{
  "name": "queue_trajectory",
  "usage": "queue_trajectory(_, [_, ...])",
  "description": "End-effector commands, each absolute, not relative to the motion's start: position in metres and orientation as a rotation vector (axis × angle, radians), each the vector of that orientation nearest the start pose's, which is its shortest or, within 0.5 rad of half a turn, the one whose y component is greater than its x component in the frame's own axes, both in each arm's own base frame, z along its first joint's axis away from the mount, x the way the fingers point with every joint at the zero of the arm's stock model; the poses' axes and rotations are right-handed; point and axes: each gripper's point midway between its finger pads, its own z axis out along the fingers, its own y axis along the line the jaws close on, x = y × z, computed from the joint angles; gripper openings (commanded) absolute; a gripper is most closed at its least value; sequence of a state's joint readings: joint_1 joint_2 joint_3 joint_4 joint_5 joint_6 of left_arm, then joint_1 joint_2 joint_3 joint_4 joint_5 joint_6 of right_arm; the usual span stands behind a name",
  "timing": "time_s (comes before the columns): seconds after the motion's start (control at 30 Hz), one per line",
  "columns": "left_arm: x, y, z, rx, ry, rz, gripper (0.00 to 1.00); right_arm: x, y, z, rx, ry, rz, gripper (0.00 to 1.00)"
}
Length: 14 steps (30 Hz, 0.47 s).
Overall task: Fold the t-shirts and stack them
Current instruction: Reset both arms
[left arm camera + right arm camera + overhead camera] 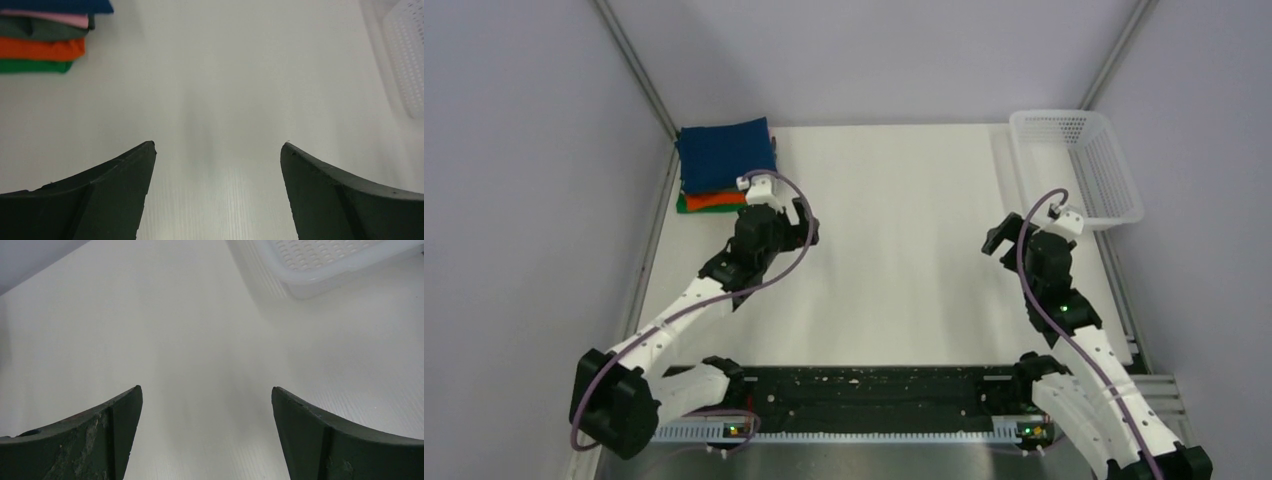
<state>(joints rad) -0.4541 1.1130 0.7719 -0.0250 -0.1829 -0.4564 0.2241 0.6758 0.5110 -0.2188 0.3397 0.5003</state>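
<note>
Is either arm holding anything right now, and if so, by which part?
Nothing is held. The left gripper and the right gripper both have jaws wide open, with only table showing between them. The shirt stack lies apart from both.

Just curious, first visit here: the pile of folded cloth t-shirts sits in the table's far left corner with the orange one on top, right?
No: the navy blue cloth t-shirt lies on top, as the top external view shows; the orange cloth t-shirt lies lower down. The far left corner is correct.

White table (904,250), pale lilac walls (524,200) around.
</note>
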Motion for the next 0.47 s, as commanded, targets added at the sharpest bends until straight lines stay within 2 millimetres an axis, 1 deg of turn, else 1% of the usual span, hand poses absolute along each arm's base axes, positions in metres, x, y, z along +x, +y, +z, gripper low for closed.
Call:
queue_trajectory(0.0, [0.307,-0.115,0.161,-0.322,2.042,-0.280,0.99,0.283,0.019,0.185,0.501,1.833,0.144,0.99])
queue_trajectory(0.03, [0.298,-0.102,0.156,-0.354,2.048,-0.229,0.99,0.283,0.020,0.183,0.498,1.839,0.149,0.99])
queue_trajectory(0.13, [0.277,-0.067,0.153,-0.422,2.003,-0.103,0.99,0.284,0.023,0.179,0.483,1.856,0.160,0.99])
queue_trajectory(0.17, [0.272,-0.057,0.151,-0.462,1.978,-0.069,0.99,0.283,0.023,0.179,0.480,1.859,0.158,0.99])
queue_trajectory(0.2, [0.270,-0.049,0.154,-0.494,1.938,-0.053,0.99,0.283,0.024,0.179,0.478,1.860,0.159,0.99])
queue_trajectory(0.3, [0.266,-0.042,0.161,-0.503,1.872,-0.060,0.99,0.283,0.026,0.178,0.469,1.864,0.169,0.99])
queue_trajectory(0.43, [0.263,-0.035,0.165,-0.523,1.847,-0.044,0.99,0.284,0.027,0.178,0.461,1.866,0.176,0.99])
